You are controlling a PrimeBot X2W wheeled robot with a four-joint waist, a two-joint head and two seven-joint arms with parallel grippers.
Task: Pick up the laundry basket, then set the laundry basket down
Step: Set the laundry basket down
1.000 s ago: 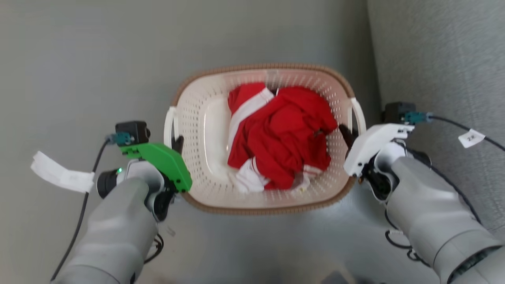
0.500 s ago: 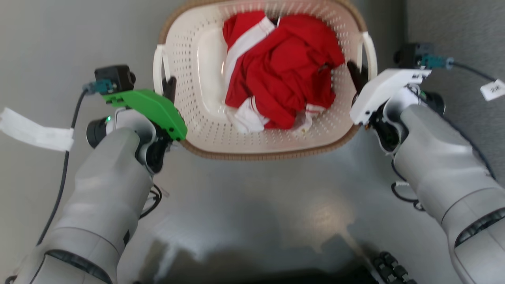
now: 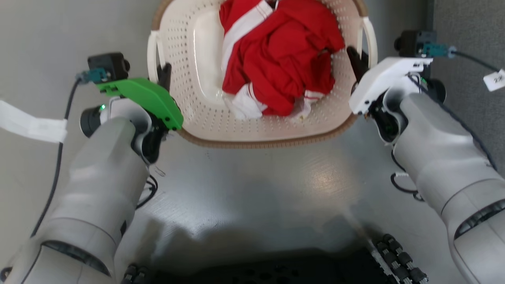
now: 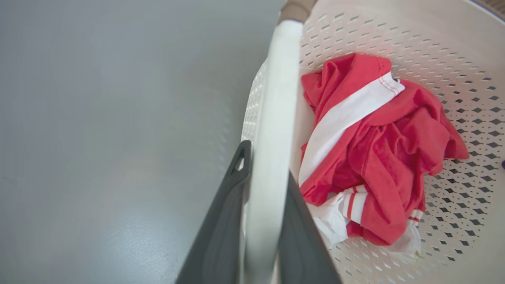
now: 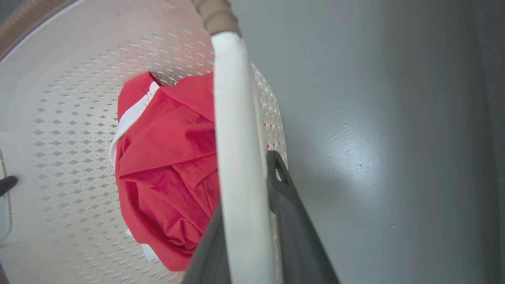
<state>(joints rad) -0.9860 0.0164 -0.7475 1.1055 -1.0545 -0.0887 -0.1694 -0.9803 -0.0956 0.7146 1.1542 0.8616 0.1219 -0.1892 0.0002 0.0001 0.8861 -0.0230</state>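
Observation:
The laundry basket is cream-white and perforated with a brown woven rim, and it hangs between my two arms at the top of the head view. My left gripper is shut on its left white handle, the dark fingers pinching the bar from both sides. On the opposite side my right gripper is shut on the right white handle, with one finger outside the bar. The basket's far end is cut off by the frame's top edge.
A crumpled red-and-white garment lies in the basket. Below is grey floor; my dark wheeled base shows at the bottom edge. A darker grey surface runs along the right side. Cables and white tags hang from both wrists.
The basket has been lowered and now sits toward the top of the head view together with both grippers, which stay on the handles. The head view has tilted, and the robot's base now shows at the bottom.

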